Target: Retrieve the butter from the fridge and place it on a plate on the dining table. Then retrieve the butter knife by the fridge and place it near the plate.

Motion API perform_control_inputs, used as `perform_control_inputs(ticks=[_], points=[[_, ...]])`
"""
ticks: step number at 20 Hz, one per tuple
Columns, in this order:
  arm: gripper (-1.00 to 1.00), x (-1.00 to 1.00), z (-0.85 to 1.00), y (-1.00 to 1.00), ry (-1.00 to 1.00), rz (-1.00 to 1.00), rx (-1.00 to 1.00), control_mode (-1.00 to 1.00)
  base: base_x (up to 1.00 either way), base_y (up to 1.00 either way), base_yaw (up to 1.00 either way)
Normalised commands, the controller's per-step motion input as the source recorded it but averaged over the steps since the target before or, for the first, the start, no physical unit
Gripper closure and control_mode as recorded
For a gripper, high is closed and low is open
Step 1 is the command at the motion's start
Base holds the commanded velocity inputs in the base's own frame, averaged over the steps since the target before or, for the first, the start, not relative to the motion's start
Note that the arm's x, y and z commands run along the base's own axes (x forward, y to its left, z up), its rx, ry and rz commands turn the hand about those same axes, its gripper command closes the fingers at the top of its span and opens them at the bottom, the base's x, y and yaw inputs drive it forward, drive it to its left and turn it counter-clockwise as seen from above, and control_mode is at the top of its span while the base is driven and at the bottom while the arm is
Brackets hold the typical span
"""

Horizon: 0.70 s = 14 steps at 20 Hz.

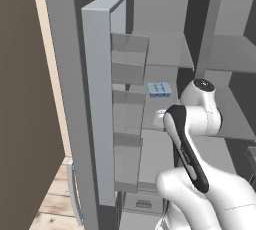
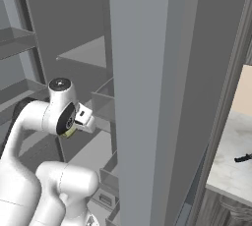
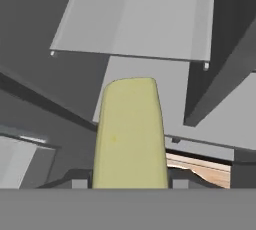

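Nearest you, in the hand view, the gripper (image 3: 130,183) pinches the butter (image 3: 130,134), a pale yellowish-olive stick that stands up between the two finger tips and hides most of what lies directly ahead. In the right base view a sliver of the same yellow shows under the hand (image 2: 69,132), beside the white wrist.

Around the hand you see the interior of the fridge (image 1: 165,49): grey shelves (image 3: 135,19) above and to either side, with a dark vertical divider at the right of the hand view. The open fridge door (image 1: 100,104) stands edge-on just left of the arm in the left base view, its inner bins (image 1: 129,119) stacked one over another. In the right base view the other door (image 2: 142,102) rises as a tall grey slab immediately right of the arm, crowding that side.

Farther in, a small tray of pale blue cubes (image 1: 159,89) rests on a middle shelf beyond the wrist.

Beyond the fridge, a marbled counter (image 2: 231,166) lies at the far right, with the butter knife (image 2: 243,158) lying on it, well apart from the arm. Light wood flooring (image 1: 52,199) shows at lower left.
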Motion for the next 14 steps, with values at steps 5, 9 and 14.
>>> perform_control_inputs(ticks=[5,9,14], points=[[1.00,-0.72,0.36,-0.02,0.00,-0.03,0.00,-1.00,0.00,0.00,0.00],[1.00,-0.76,0.39,0.00,0.00,-0.03,-0.01,-1.00,0.00,0.00,0.00],[1.00,-0.42,0.22,-0.11,0.00,-0.02,-0.08,-1.00,0.00,0.00,0.00]])
